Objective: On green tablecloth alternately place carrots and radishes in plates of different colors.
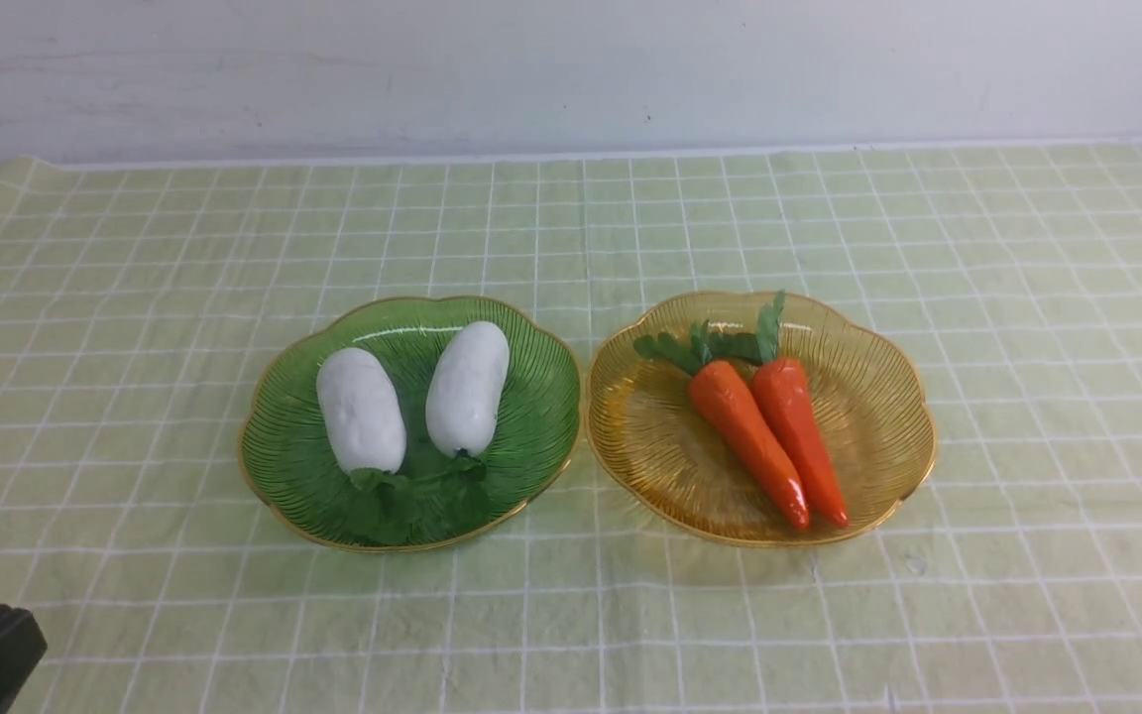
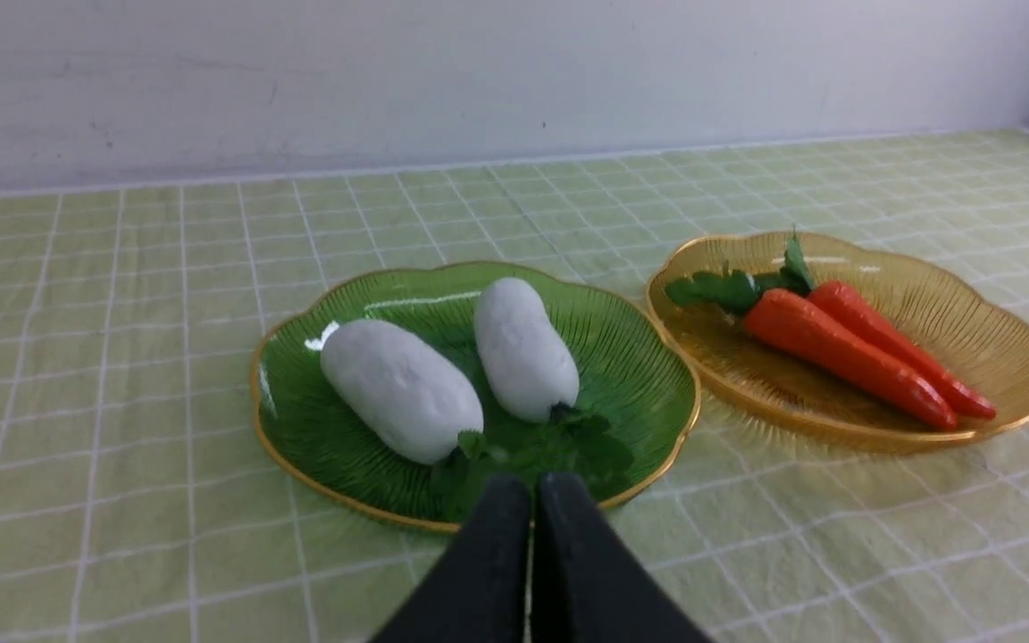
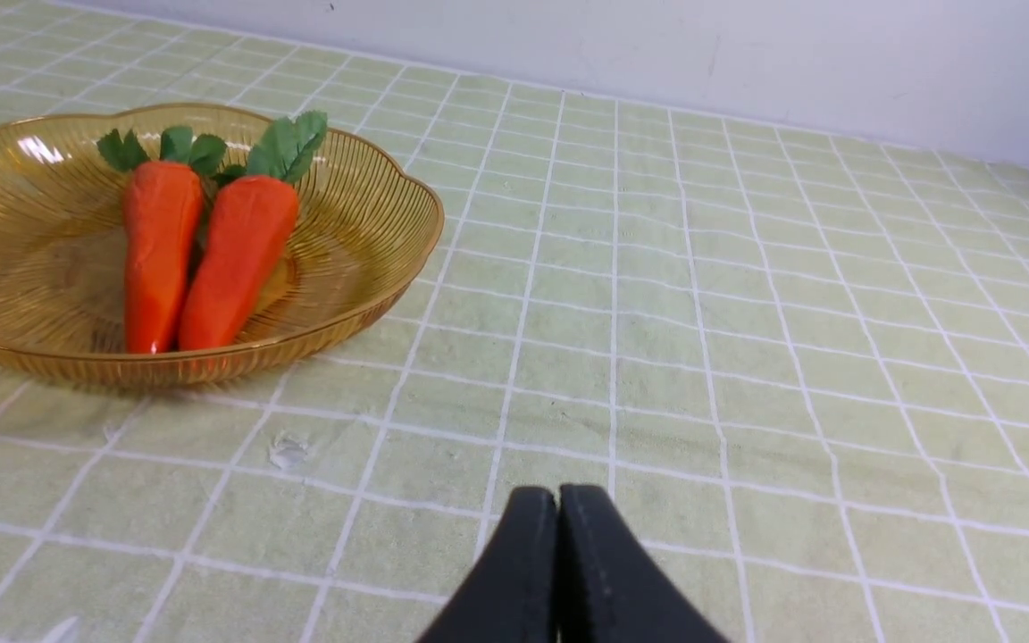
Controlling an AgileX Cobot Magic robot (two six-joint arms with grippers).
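Front view: on the cloth [image 1: 135, 297] two radishes [image 1: 361, 409] lie in the green plate [image 1: 279, 451], two carrots [image 1: 747, 441] in the amber plate [image 1: 878, 397]; the plates sit side by side, rims nearly touching

Left wrist view: left gripper [image 2: 532, 487] clenched, empty, high above the table, away from the green plate

Right wrist view: right gripper [image 3: 558, 500] clenched, empty, over bare cloth, apart from the amber plate
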